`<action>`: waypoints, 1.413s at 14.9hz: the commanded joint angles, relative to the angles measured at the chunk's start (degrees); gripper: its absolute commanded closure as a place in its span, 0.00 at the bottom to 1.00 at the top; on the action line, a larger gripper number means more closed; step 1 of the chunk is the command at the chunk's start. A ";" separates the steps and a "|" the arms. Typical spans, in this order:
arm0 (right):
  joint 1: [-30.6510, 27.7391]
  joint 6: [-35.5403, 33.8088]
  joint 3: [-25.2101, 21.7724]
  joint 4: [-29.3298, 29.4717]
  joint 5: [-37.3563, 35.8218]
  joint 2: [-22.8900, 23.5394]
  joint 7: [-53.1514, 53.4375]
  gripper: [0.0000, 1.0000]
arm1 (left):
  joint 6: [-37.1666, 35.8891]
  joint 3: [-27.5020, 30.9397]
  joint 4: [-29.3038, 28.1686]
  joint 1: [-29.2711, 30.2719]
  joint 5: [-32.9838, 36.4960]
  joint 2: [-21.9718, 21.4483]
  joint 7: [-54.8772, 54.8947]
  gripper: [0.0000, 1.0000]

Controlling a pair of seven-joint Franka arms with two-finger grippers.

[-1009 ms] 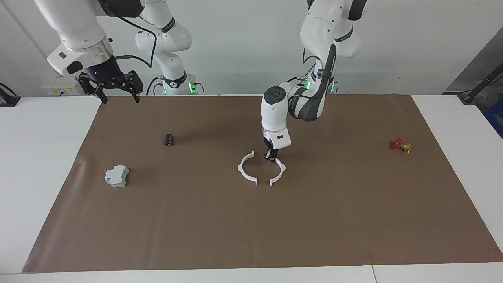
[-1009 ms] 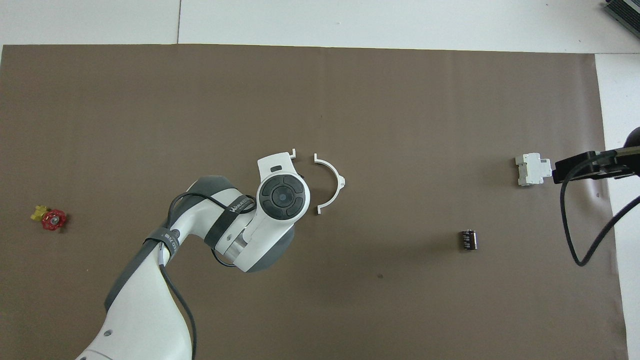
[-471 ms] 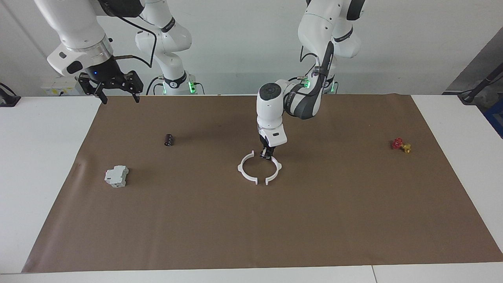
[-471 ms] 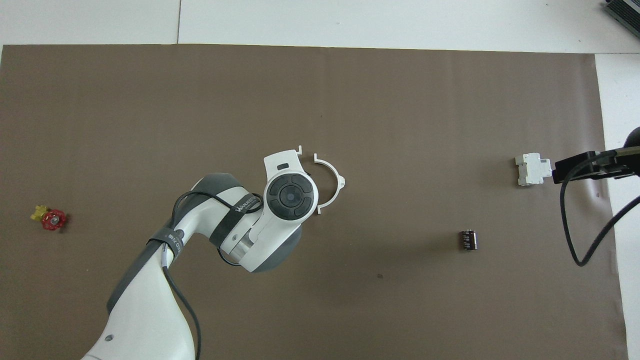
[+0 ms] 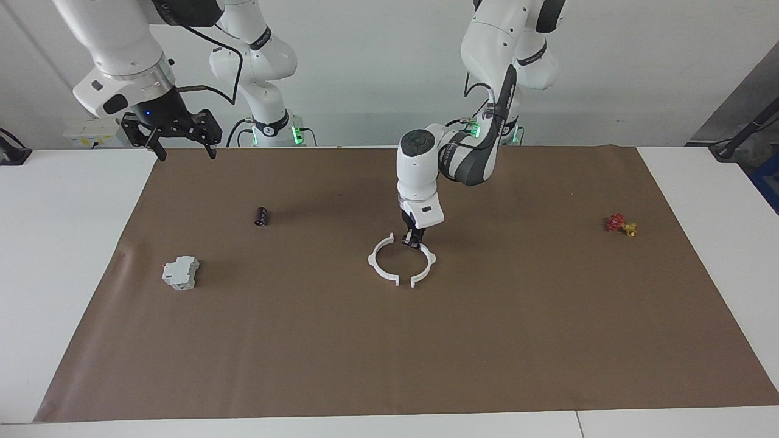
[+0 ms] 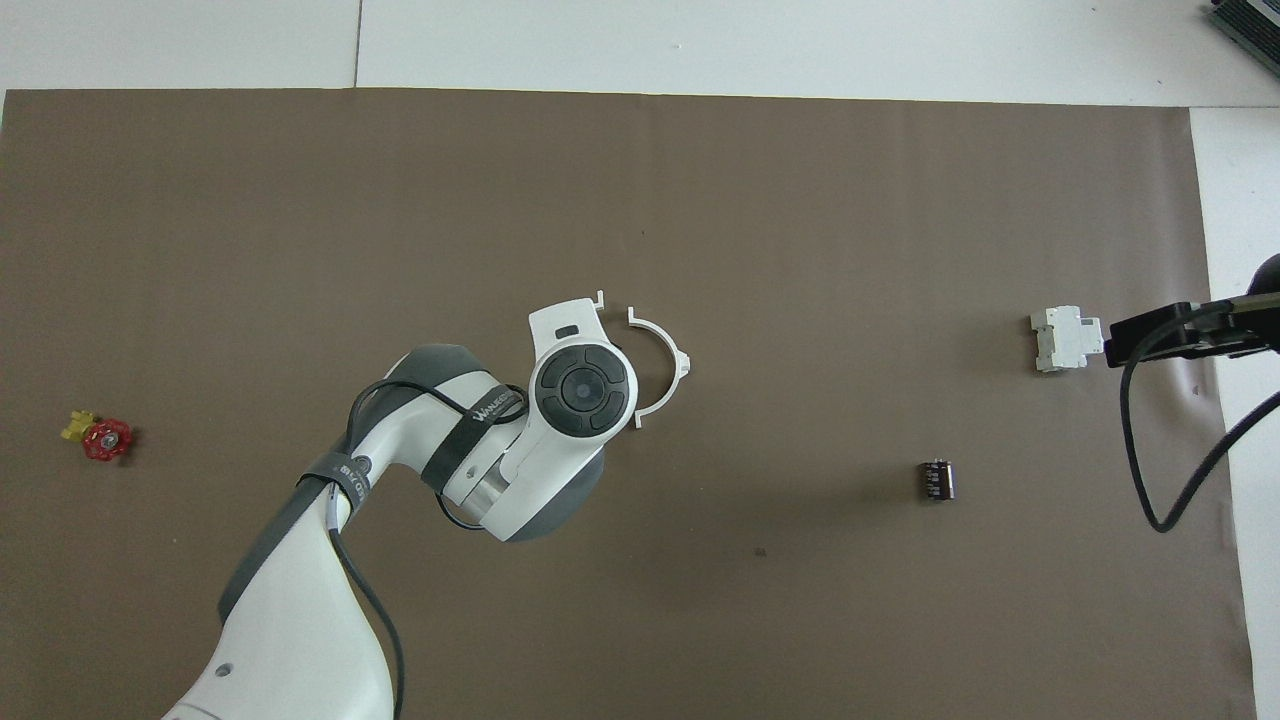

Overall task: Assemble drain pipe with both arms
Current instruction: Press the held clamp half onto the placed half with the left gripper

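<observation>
- Fingertips of the left gripper [image 5: 413, 241] are seen pinched on 1 white arc [image 5: 425, 266] of the drain pipe.
- Beside it lies the 2nd arc [image 5: 381, 263]; narrow gaps separate the end tabs, mid-mat [image 5: 389, 365].
- Jaws of the right gripper [image 5: 180, 146] are spread, raised over the mat's side edge at the right arm's end.

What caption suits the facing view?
Left pincer shut on one white arc beside the other arc; right pincer waits open.
</observation>
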 commanded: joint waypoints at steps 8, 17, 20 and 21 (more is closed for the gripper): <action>-1.08 -0.70 0.46 -0.45 0.97 -0.78 -1.46 0.00 | -1.72 0.83 0.78 -1.74 1.18 1.07 -1.51 1.00; -1.08 -0.70 0.46 -0.45 0.97 -0.78 -1.46 0.00 | -5.76 0.92 1.39 -1.65 1.53 0.89 -1.42 1.00; -1.00 -0.70 0.46 -0.45 0.97 -0.78 -1.46 0.00 | -7.26 0.92 2.45 -1.65 1.62 0.98 -1.33 1.00; -1.00 -0.70 0.46 -0.45 0.97 -0.78 -1.46 0.00 | -7.43 0.92 2.89 -1.65 1.62 0.98 -1.24 1.00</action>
